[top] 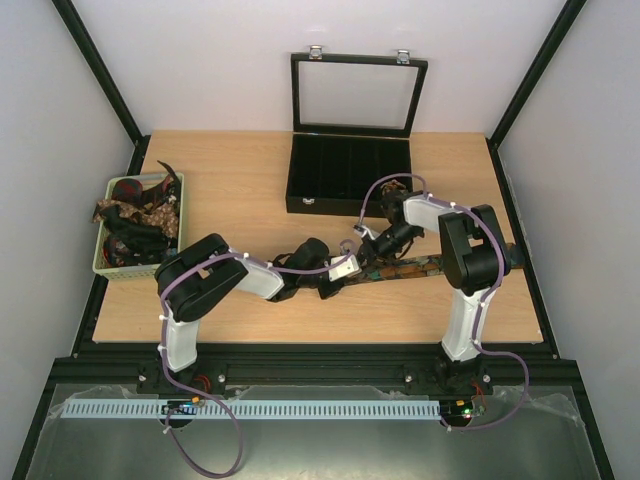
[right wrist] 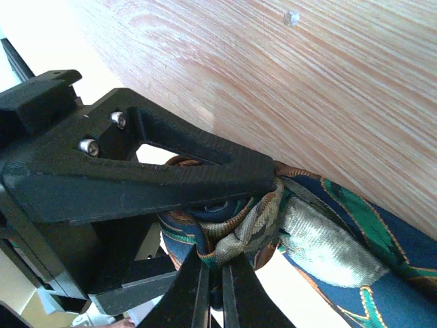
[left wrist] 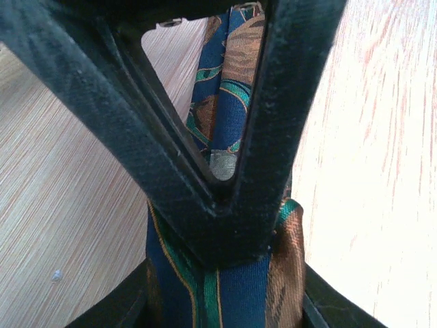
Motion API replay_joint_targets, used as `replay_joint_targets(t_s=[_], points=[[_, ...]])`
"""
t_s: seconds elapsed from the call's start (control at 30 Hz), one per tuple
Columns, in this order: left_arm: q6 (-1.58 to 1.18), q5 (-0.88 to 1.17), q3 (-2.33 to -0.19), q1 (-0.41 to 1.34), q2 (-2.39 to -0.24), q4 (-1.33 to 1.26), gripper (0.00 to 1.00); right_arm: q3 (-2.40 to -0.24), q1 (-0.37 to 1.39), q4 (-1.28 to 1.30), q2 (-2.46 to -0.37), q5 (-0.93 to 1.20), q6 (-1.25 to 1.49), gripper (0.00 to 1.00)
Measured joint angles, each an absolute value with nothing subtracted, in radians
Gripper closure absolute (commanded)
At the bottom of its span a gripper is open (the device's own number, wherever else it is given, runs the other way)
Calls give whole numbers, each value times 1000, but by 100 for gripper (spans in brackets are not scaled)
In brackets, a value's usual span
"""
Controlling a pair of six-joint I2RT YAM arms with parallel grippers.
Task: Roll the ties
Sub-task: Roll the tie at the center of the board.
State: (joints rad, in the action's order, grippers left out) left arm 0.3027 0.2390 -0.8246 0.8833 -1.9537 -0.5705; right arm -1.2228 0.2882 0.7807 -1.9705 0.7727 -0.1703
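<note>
A pale wooden desk [top: 250, 190] with fine grain stands inside a booth of plain white walls [top: 200, 60]. Black frame posts [top: 100, 70] run up the corners. The light is bright and even. Past the near edge, a black rail [top: 320, 360] borders a grey panel [top: 300, 450] bearing a white slotted strip [top: 300, 409].

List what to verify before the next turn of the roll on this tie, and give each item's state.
1. Right end effector gripping the tie: ok, shut on its bunched end.
2. Left end effector gripping the tie: ok, clamped on the fabric.
3. Roll neat: not ok, the held end looks crumpled rather than coiled.
4. Free length flat on the table: cannot tell, the right arm hides part of it.
5. Compartmented box ready to receive: ok, lid up.
</note>
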Motion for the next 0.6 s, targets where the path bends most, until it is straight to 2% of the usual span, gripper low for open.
replay_joint_targets(t_s=[0.13,0.2,0.33,0.6], points=[[309,243,-825,880,-1953,-570,36,-1210,286,776,-1970,758,-171,99],[311,255,-816,870,-1945,-573,30,-1195,279,767,-1969,748,-171,99],[307,298,-800,855,-1928,-568,26,-1163,246,752,-1971,726,-173,99],[274,361,-791,848,-1927,-584,25,-1152,213,736,-1998,710,-176,99]])
